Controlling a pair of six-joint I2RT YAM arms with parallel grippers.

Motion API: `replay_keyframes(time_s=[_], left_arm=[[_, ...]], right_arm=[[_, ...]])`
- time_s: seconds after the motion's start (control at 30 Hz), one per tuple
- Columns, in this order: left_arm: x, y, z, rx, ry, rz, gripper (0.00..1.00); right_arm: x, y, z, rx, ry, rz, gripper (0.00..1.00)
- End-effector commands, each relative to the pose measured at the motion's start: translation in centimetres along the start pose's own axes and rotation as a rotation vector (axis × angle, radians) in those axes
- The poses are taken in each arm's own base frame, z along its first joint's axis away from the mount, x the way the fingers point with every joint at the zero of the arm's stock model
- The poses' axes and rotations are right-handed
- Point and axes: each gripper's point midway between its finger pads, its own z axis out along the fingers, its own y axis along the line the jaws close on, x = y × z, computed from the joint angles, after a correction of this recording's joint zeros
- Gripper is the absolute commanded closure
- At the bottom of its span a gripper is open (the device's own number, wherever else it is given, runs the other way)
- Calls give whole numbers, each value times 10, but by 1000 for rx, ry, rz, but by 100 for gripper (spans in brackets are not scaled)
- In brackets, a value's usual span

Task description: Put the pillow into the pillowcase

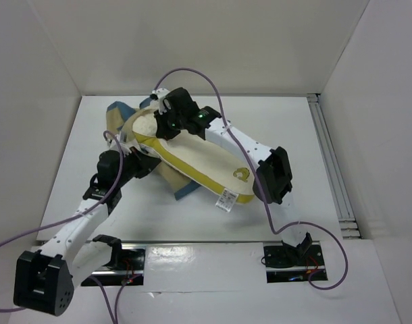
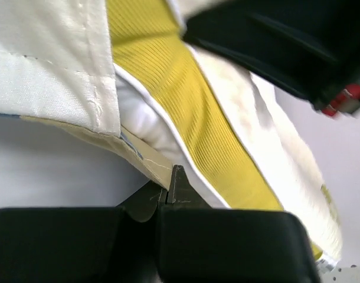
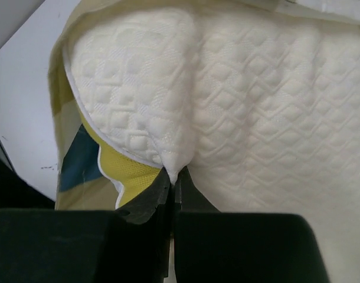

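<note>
Pillow (image 1: 199,158): lies slantwise across the middle of the tabletop (image 1: 294,128), from far left to near right, with most of its cream quilted face uncovered.
Yellow band (image 1: 167,156): runs along the pillow's long edge on the left arm's side.
Logo (image 1: 241,174): small and yellow, on the pillow's near right end.
Tag (image 1: 226,199): white, sticking out from that same near corner onto the tabletop.
Pillowcase (image 1: 118,115): spread under the pillow. A blue and tan part shows past the far left end, and another part peeks out below the yellow band near the middle.
Pillow against pillowcase: at the far left corner, tan and blue cloth curls up beside the pillow. From where I stand I cannot tell whether that corner is inside the opening.
Left tool (image 1: 140,156): raised well above the table at the pillow's left side. In the wrist view its fingers are pinched together on the pillowcase's thin tan edge, just under the yellow band.
Right tool (image 1: 167,116): reached over to the pillow's far left end. Its fingers are clamped tight on a fold of the pillow's quilted cloth, close to the corner.
Cable (image 1: 213,84): purple, looping above the right arm.
</note>
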Motion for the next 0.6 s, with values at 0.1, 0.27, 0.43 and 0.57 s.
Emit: replay_keyframes(time_s=[0.1, 0.27, 0.43, 0.57], left_arm=[[37, 7, -18, 16, 88, -31, 100], [68, 21, -23, 8, 168, -21, 100], [52, -14, -17, 101, 177, 45, 100], [24, -53, -17, 175, 149, 94, 100]], right_arm=[[83, -47, 67, 110, 183, 110, 100], [66, -81, 65, 163, 125, 203, 100], [-53, -105, -11, 266, -177, 215, 100], [-85, -95, -51, 278, -270, 190, 100]])
